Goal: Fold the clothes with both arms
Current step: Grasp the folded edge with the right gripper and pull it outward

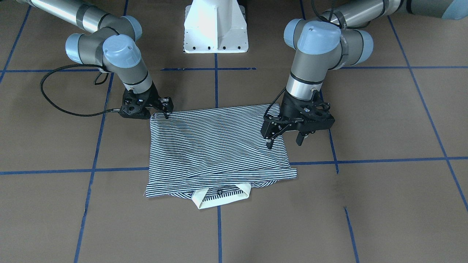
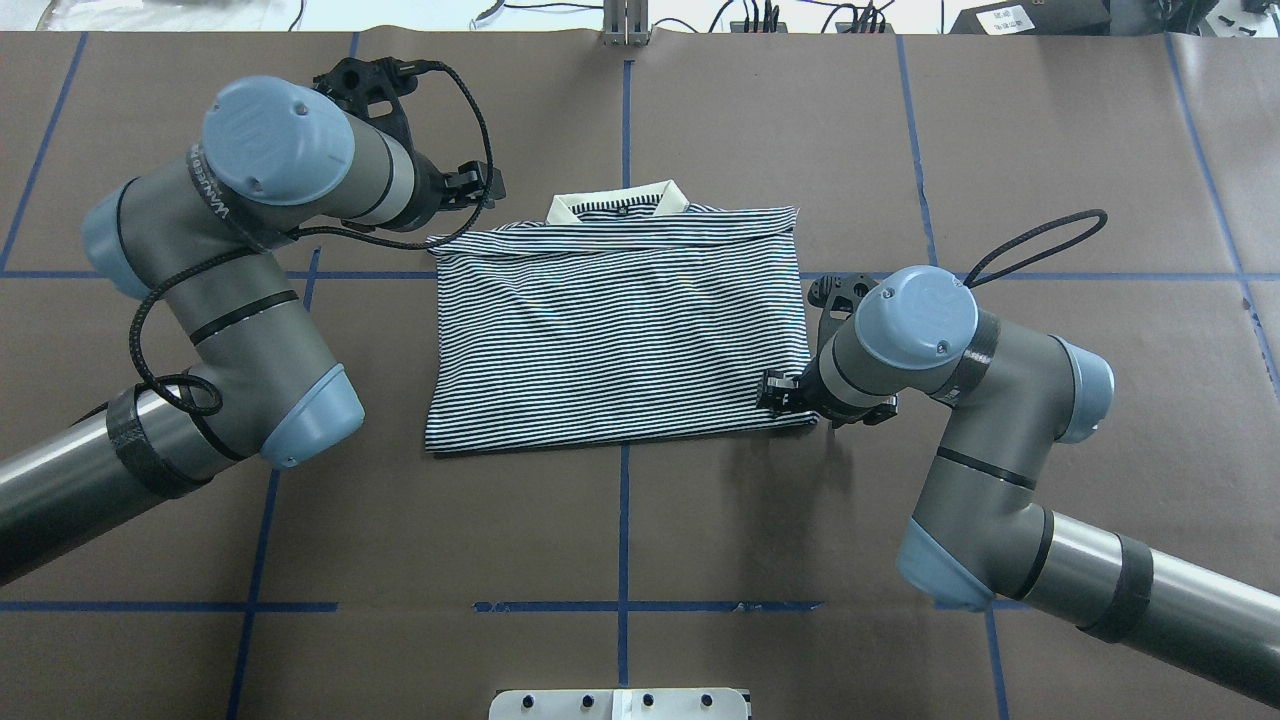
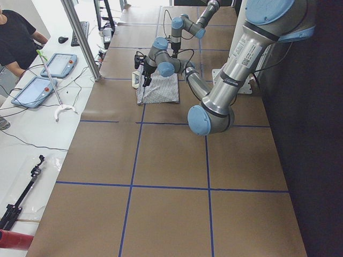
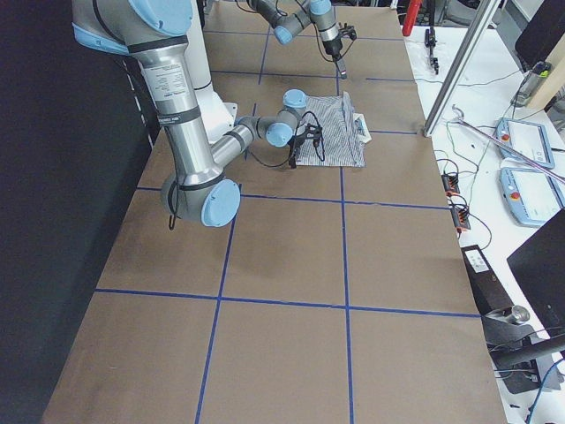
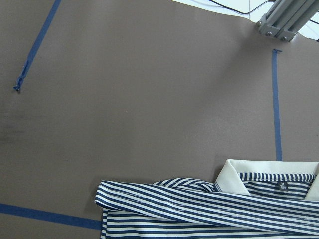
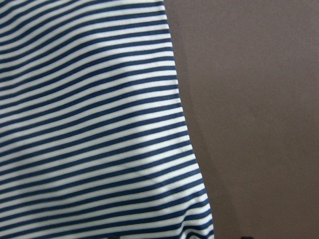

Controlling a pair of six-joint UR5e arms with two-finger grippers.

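The navy-and-white striped polo shirt (image 1: 219, 142) lies folded into a rectangle on the brown table, its cream collar (image 1: 223, 197) at the edge far from the robot. In the overhead view the shirt (image 2: 620, 340) sits between both arms. My left gripper (image 1: 285, 141) hangs open above the shirt's collar-side corner with nothing between its fingers; from overhead the left gripper (image 2: 478, 186) sits just outside that corner. My right gripper (image 1: 167, 109) rests on the shirt's corner nearest the robot, fingers apart. The right wrist view shows the shirt's striped edge (image 6: 89, 124) and bare table.
The white pedestal base (image 1: 215, 29) stands behind the shirt. Blue tape lines (image 1: 219, 233) cross the brown table. A side bench with tablets (image 3: 48, 69) and a seated person (image 3: 16, 37) lies beyond the table's far edge, by an aluminium post (image 5: 284, 20).
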